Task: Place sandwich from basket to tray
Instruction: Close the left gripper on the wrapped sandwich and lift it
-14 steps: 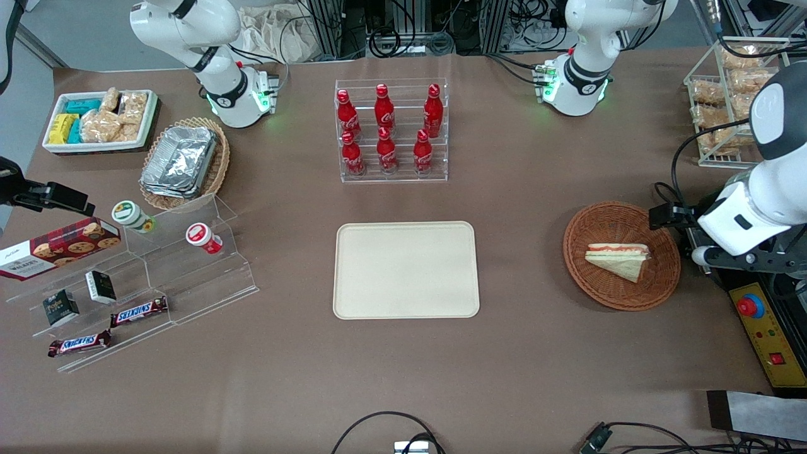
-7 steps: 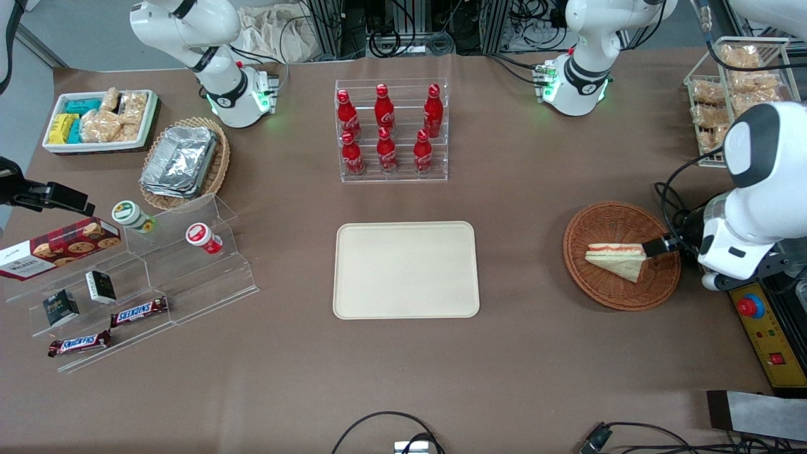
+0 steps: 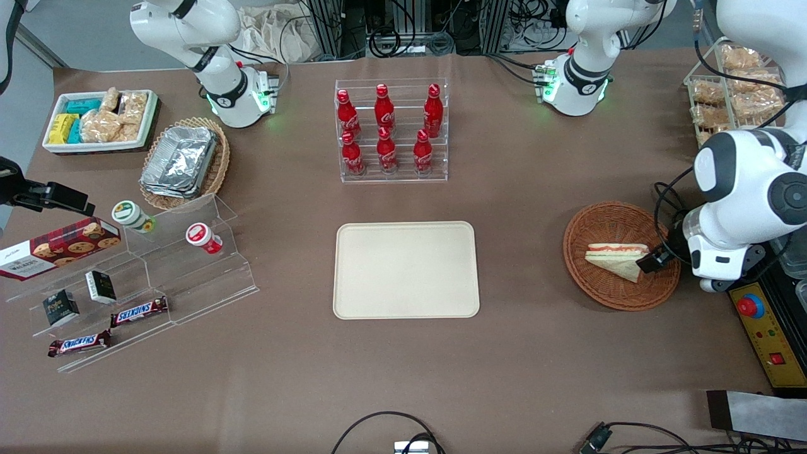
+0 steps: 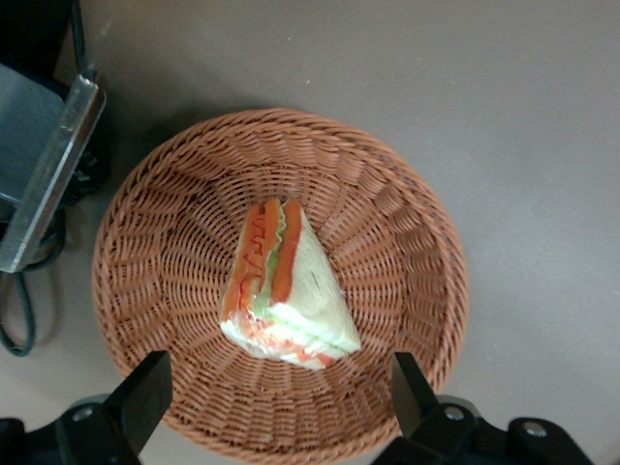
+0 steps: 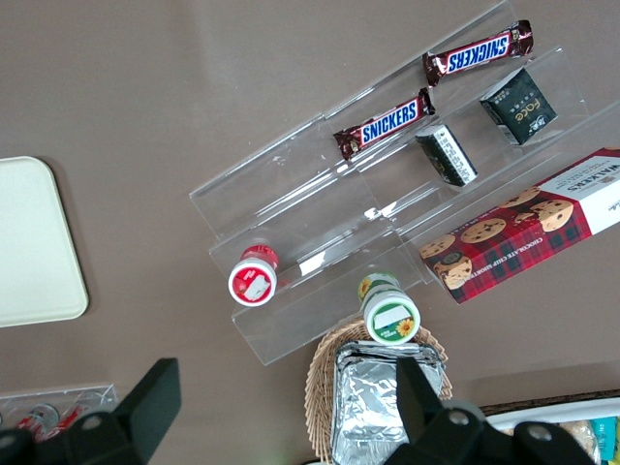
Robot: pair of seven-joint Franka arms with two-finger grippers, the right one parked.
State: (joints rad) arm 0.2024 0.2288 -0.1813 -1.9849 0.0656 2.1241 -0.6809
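Table [image 3: 536,353]: brown surface carrying every item listed.

Tray [image 3: 406,270]: cream rectangular, rounded corners, low rim; flat at the middle of the table, nearer the front camera than the bottle rack. Bare.

Basket [image 3: 605,221]: round reddish-brown wicker [image 4: 387,194], shallow; stands toward the working arm's end of the table, well apart from the tray.

Bottle rack [image 3: 391,131]: clear acrylic, two rows of three red bottles.

Stepped acrylic stand [image 3: 189,284]: toward the parked arm's end; holds two Snickers bars [image 3: 139,311], small dark boxes and two round tubs.

Oval wicker basket [image 3: 217,170]: lighter weave, holds stacked foil containers.

White bin [image 3: 101,146]: snack packets inside.

Gripper [image 3: 649,260]: left arm's, over the basket's rim on the working arm's side, just beside the sandwich's blunt end. In the wrist view its two dark fingers [image 4: 145,392] stand wide apart, the sandwich between their lines, nothing held.

Sandwich [image 3: 616,258]: triangular white-bread wedge [image 4: 286,291] with red and green filling; lies on its side in the basket's middle.
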